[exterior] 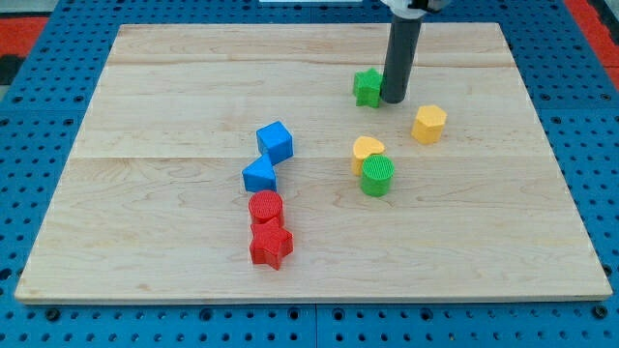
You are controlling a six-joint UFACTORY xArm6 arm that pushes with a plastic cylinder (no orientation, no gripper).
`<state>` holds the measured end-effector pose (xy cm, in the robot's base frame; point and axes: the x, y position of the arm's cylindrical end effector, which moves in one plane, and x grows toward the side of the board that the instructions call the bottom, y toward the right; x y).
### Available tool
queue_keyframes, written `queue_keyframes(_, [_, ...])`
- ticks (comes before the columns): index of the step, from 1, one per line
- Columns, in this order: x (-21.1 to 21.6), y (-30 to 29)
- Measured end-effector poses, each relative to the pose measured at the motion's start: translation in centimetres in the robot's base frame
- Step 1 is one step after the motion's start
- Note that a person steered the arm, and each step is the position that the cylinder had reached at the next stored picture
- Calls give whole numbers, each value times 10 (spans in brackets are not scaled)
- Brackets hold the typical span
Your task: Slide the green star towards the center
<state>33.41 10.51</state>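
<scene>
The green star (368,87) lies on the wooden board (174,87) right of the middle, near the view's top. My tip (393,99) stands right next to the star's right side, touching it or nearly so. The dark rod rises straight from there to the view's top edge.
A yellow hexagon-like block (429,124) lies right of my tip. A yellow heart (367,150) and a green cylinder (377,175) sit below the star. A blue cube (275,141), a blue triangle (259,175), a red cylinder (265,207) and a red star (271,244) lie left of centre.
</scene>
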Motion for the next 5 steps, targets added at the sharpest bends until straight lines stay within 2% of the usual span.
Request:
queue_keyframes(2, [-38, 17])
queue_keyframes(5, [-22, -20])
